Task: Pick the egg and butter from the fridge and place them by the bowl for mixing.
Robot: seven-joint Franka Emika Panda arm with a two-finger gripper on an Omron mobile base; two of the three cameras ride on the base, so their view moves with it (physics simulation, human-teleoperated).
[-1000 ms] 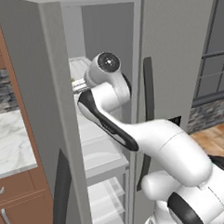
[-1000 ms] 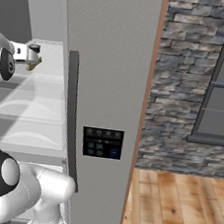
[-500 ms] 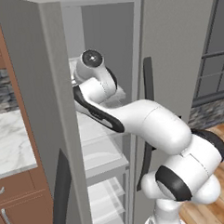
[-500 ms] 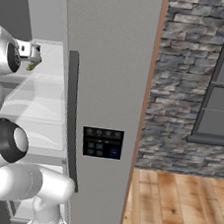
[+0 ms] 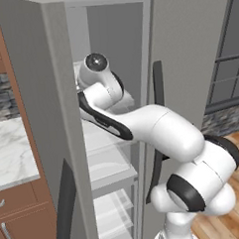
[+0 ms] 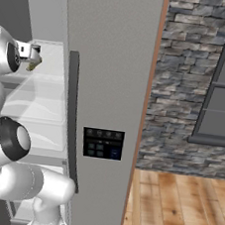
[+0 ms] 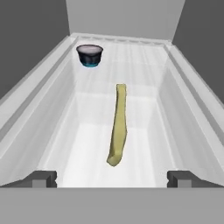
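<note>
Tool (image 7: pixel 112 178) spread wide, now deeper inside fridge (image 5: pixel 47 120), facing butter (image 7: pixel 117 126).

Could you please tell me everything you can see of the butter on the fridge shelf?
The butter is a thin, pale yellow-green stick with a matte, soft look, slightly bent and curling at its near end. It lies flat on the pale translucent shelf of the fridge, lengthwise along the tray and roughly centred. A small dark cup stands apart behind it. The open tool is before it, not touching.
</note>
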